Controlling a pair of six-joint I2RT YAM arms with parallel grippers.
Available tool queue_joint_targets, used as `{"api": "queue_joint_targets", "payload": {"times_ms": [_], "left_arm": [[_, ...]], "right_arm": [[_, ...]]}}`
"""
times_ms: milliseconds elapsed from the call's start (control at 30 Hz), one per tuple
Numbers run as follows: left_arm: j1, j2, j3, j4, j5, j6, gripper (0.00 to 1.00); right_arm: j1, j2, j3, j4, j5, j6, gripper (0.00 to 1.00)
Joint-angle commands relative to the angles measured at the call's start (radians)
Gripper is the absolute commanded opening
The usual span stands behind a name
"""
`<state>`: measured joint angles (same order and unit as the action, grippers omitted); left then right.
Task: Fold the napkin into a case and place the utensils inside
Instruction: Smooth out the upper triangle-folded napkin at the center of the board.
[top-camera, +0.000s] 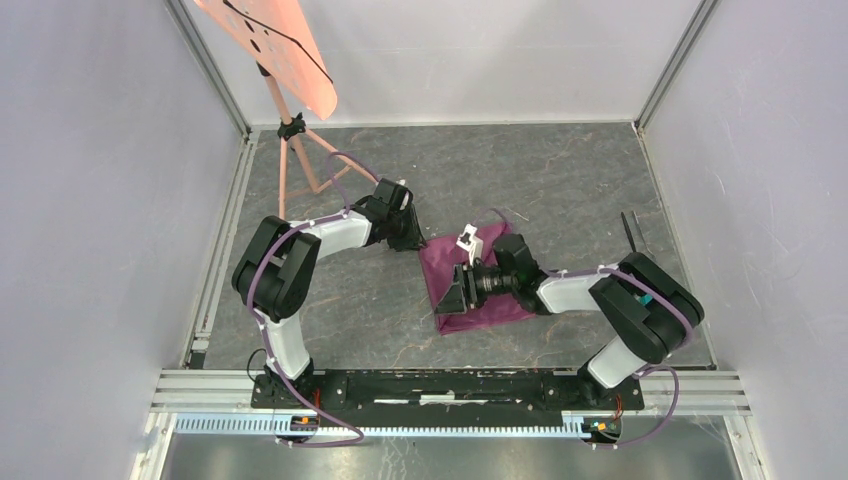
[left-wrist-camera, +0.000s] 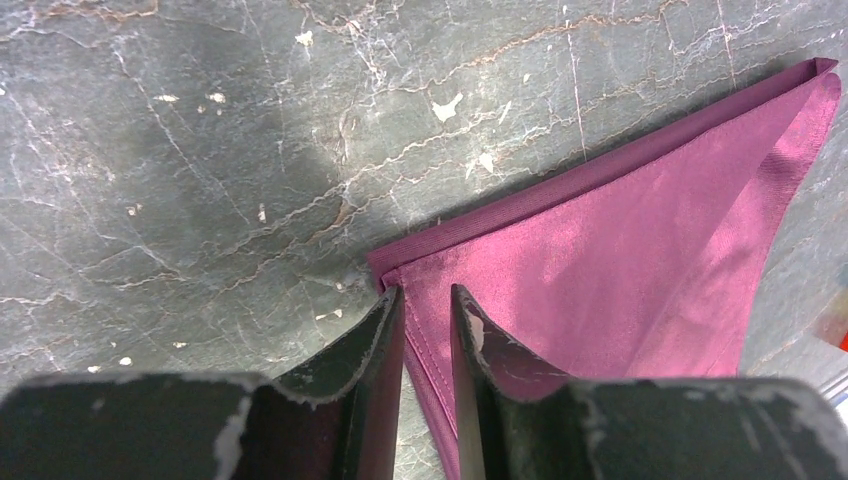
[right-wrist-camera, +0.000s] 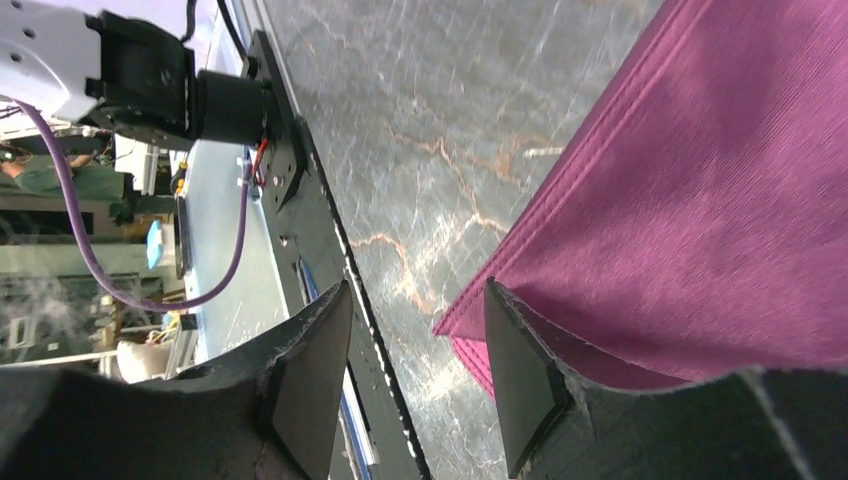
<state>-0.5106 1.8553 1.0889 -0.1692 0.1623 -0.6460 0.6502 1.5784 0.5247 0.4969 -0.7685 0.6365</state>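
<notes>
Plum-maroon soft fabric napkin (top-camera: 497, 310): lies folded flat, multi-layer, on grey veined stone-look tabletop (top-camera: 570, 180), centre, btwn both arms.

Left gripper (left-wrist-camera: 427, 295): jaws narrowly apart, straddling hemmed edge at one corner; no pinch evident.

Right gripper (right-wrist-camera: 418, 290): released, jaws wide, another stacked corner showing in the gap beside one finger.

Slim dark metal utensils (top-camera: 630, 232): well apart, far right.

Assessment: cloth light, limp, no stiffness; layers liable to slide or separate. Stitched hem is thicker, so best purchase is at corners, all layers taken together. Tabletop looks smooth; expect cloth to drag w/ little resistance.
</notes>
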Motion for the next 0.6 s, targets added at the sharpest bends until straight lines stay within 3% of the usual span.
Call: {"api": "queue_joint_targets", "payload": {"times_ms": [0,233,467,567], "left_arm": [[0.003,0.026,-0.023,0.002,-0.019,0.024,0.30],[0.002,0.031,-0.017,0.000,-0.021,0.022,0.29],[0.002,0.028,0.003,-0.022,-0.015,0.033,0.28],[0.002,-0.005,0.014,-0.032,0.023,0.030,0.28]], "right_arm": [[0.036,0.045,-0.067,0.223,-0.018,0.098,0.56],[0.065,0.102,-0.126,0.285,-0.018,0.120,0.52],[0.070,-0.047,-0.112,-0.039,0.051,-0.070,0.52],[0.086,-0.130,-0.048,-0.250,0.149,-0.171,0.54]]}}
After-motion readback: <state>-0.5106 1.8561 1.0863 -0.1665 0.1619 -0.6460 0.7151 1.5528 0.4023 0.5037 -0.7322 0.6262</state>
